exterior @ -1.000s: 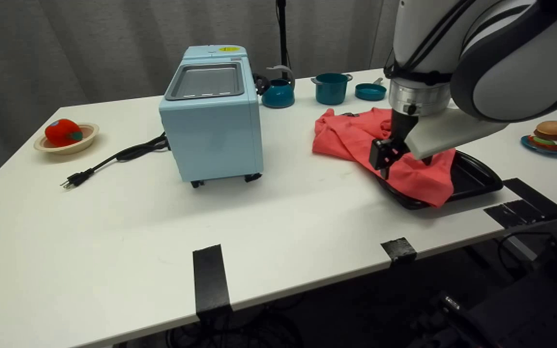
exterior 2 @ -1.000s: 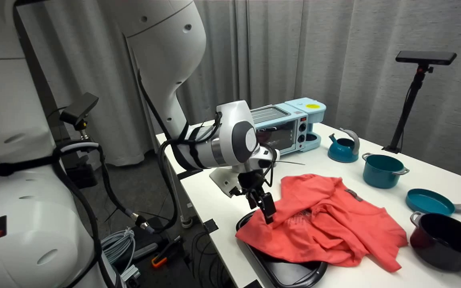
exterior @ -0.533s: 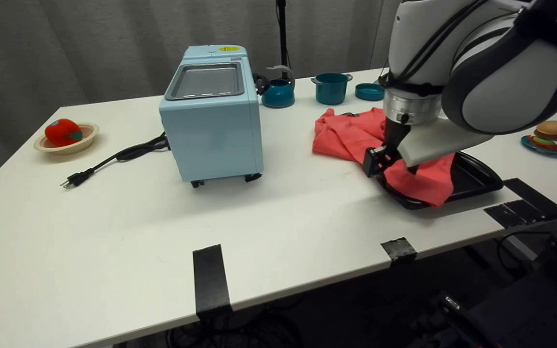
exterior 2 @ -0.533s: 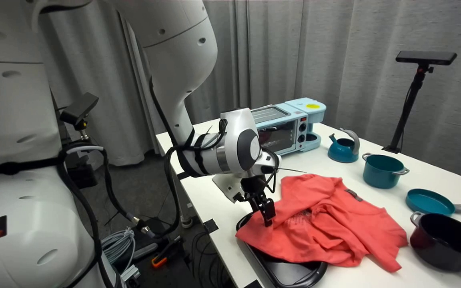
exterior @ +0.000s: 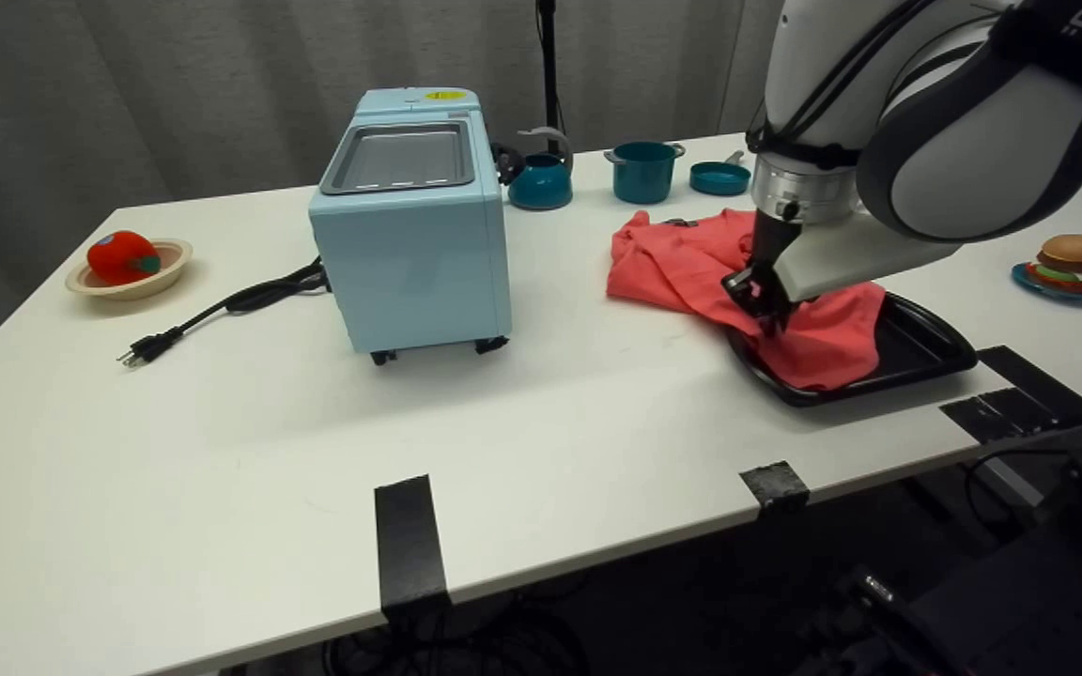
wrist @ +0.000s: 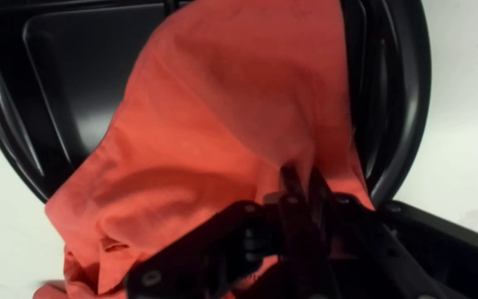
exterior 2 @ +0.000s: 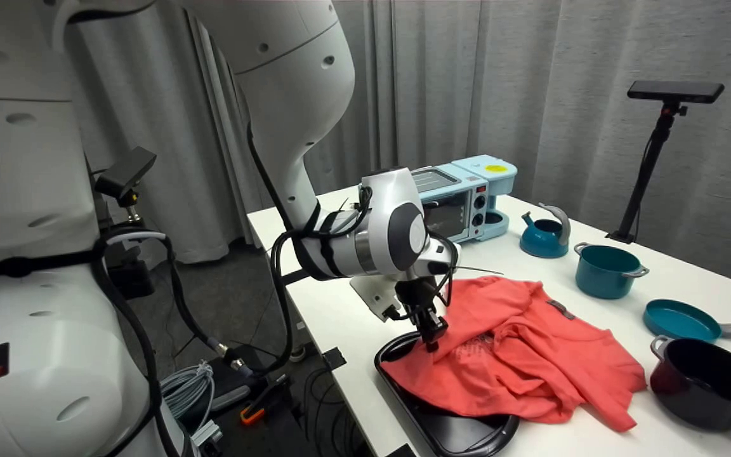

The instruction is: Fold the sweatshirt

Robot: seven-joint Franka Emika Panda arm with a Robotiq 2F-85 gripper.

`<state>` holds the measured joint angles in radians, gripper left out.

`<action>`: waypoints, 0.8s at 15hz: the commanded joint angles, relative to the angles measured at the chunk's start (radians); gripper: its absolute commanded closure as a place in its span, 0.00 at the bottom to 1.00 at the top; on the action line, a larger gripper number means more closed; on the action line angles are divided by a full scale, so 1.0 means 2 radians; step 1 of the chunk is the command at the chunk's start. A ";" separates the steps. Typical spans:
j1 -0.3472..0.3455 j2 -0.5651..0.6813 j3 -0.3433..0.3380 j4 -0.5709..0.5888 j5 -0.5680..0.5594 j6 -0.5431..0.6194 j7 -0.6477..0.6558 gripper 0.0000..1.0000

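The gripper (wrist: 302, 174) is clamped on the sweatshirt (wrist: 197, 124): in the wrist view its two fingers (wrist: 299, 226) stand close together, a narrow fold of coral-red cloth pinched between the tips. The pinch sits near the rim of the black tray (wrist: 415, 83). The sweatshirt lies in loose wrinkles, one end across the tray and the rest on the white table (exterior: 550, 422) beside the tray.

Half a second earlier the fingers are spread apart over the cloth; now they are brought in against it from both sides. The end of the sweatshirt on the tray has changed too. Before, it laps over the tray's rim; now, in both exterior views, it stops inside that rim, and more of the tray's edge is bare. The part lying off the tray looks the same as before.

Only the wrist view makes the pinched fold plain; in both exterior views the fingers are small and dark against the cloth. An exterior view shows the faint print (exterior 2: 476, 346) on the sweatshirt's chest, near the tray, and a black pot (exterior 2: 689, 393) well apart from the tray, past the sweatshirt. In an exterior view a hamburger (exterior: 1074, 261) on a blue plate (exterior: 1067, 292) sits apart from the tray, and a pale bowl (exterior: 128, 289) with a red thing (exterior: 121, 256) in it stands well apart from it, past the light-blue toaster oven (exterior: 419, 272).
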<state>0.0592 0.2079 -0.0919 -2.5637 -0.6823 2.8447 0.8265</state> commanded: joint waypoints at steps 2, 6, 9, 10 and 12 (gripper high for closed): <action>-0.007 0.006 -0.003 0.007 0.003 0.017 -0.006 1.00; -0.010 -0.013 0.006 0.003 0.027 0.005 -0.018 0.99; -0.011 -0.031 0.006 0.012 0.046 -0.005 -0.022 0.99; -0.011 -0.035 0.005 0.017 0.051 -0.007 -0.022 0.99; -0.009 -0.037 -0.002 0.037 0.049 -0.016 -0.014 0.99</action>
<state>0.0561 0.1672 -0.0940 -2.5232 -0.6145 2.8452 0.8248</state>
